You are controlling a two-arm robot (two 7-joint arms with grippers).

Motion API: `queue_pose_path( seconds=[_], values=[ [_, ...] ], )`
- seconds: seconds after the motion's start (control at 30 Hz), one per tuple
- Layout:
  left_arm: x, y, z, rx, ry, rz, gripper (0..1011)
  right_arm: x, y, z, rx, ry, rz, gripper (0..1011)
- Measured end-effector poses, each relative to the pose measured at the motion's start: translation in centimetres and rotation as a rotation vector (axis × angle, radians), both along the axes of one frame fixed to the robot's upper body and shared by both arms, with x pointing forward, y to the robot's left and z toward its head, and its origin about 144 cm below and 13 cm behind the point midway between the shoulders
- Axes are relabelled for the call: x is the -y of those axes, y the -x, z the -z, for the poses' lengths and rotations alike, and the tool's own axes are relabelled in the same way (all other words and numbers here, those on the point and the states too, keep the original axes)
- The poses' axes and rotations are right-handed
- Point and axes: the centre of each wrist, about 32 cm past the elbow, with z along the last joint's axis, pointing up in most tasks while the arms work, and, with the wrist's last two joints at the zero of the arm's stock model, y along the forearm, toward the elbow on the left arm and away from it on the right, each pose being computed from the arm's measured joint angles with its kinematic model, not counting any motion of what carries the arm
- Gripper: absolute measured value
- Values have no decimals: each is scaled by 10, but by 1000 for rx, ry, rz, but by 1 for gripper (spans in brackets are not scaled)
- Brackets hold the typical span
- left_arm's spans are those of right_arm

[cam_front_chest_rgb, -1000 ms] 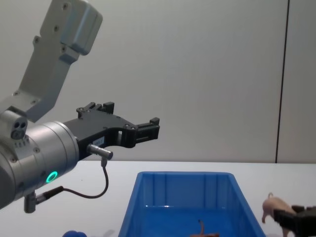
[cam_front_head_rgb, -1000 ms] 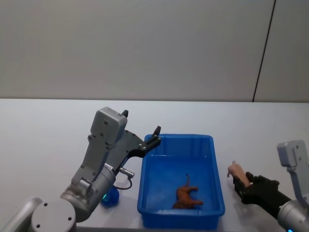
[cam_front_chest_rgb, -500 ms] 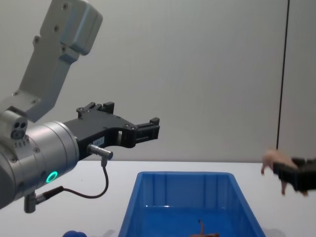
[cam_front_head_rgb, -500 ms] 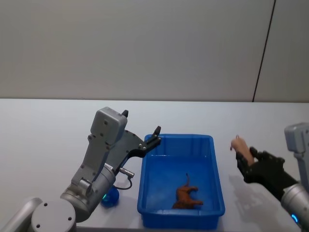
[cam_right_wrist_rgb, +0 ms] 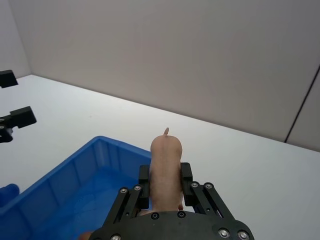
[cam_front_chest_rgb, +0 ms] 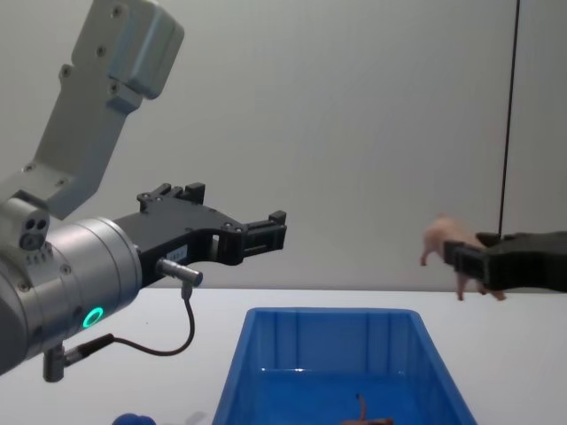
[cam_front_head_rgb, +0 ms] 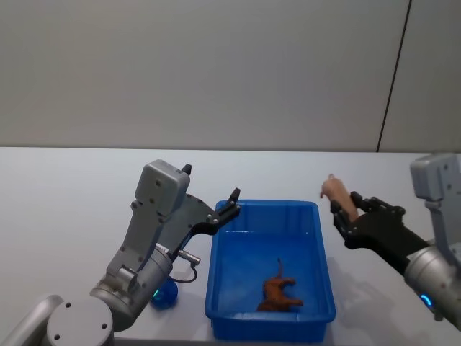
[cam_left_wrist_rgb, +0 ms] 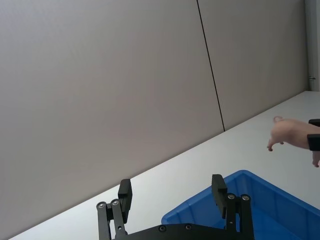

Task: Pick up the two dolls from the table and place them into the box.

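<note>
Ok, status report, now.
Right tool shut on pale pink pig doll, raised right of blue plastic box. Left tool open, hovering at box's left. Fuzzy blue doll on white table there. Brown figure inside box.

Head camera looks down onto the table [cam_front_head_rgb: 65,187] and box [cam_front_head_rgb: 266,205]. Chest camera, lower, faces across the box to the far wall [cam_front_chest_rgb: 354,106]. Wrist cameras look out over the open left gripper [cam_left_wrist_rgb: 171,184] and the right gripper [cam_right_wrist_rgb: 165,175] clamping the pink pig [cam_right_wrist_rgb: 166,152]; both share the box

Right end effector [cam_front_head_rgb: 344,211] raised, clamped; left end effector [cam_front_head_rgb: 209,184] raised, spread
</note>
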Motion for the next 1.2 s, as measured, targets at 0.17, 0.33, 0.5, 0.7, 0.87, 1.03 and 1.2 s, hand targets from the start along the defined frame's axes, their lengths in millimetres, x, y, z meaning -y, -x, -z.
queue_pose_path(
  seconds=[0.17,0.33,0.5,0.7,0.87,1.03,1.2],
  values=[
    [0,0,0,0,0,0,1003,-6,-9,1,-41,-9,-41,355],
    [0,0,0,0,0,0,1003,-12,-16,6,-82,-21,-74,389],
    [0,0,0,0,0,0,1003,-17,-23,10,-116,-36,-103,521],
    [0,0,0,0,0,0,1003,-18,-27,13,-130,-49,-117,719],
    [0,0,0,0,0,0,1003,-14,-28,14,-121,-54,-111,886],
    [0,0,0,0,0,0,1003,-2,-25,15,-103,-44,-92,996],
    [0,0,0,0,0,0,1003,10,-19,14,-90,-26,-73,1001]
  ],
)
